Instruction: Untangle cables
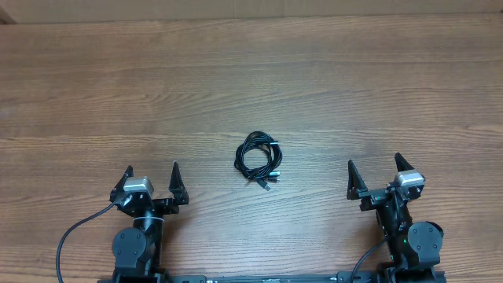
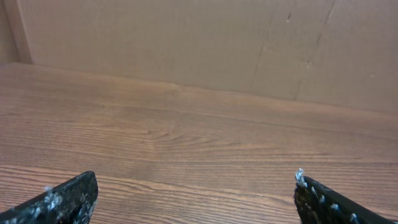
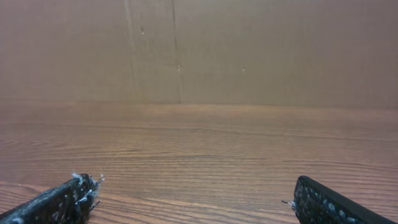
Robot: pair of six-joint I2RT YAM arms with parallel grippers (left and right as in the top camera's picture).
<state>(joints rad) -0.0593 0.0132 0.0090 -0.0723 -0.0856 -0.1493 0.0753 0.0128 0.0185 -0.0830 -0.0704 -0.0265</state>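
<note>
Cables: thin black cords wound into one compact round coil, flat on the wooden table, about mid-table. A couple of small plug ends stick out at the near-right edge of the coil, on the robot's side. Too small in the overhead to read any marking on the plugs or cords.

Left gripper: arm folded back at the near table edge, wrist pointing away from the base across the table, both fingers aimed forward and spread wide, nothing between them. Left wrist view agrees: left gripper has its fingers at the far corners of the picture, bare wood between them, cardboard wall behind.

Right gripper: mirror pose on the other side, also parked near the edge, fingers splayed wide and holding nothing. Right wrist view: right gripper with fingers far apart, wood grain and the same cardboard backdrop ahead.

Relative position: coil sits in the gap between the two grippers, roughly level with their fingertips, well apart from both, about midway. Neither gripper touches it. Both wrist cameras look straight ahead past it, so only the overhead shows the coil.

Thicker black wires loop off the arm bases; separate from the coil.
</note>
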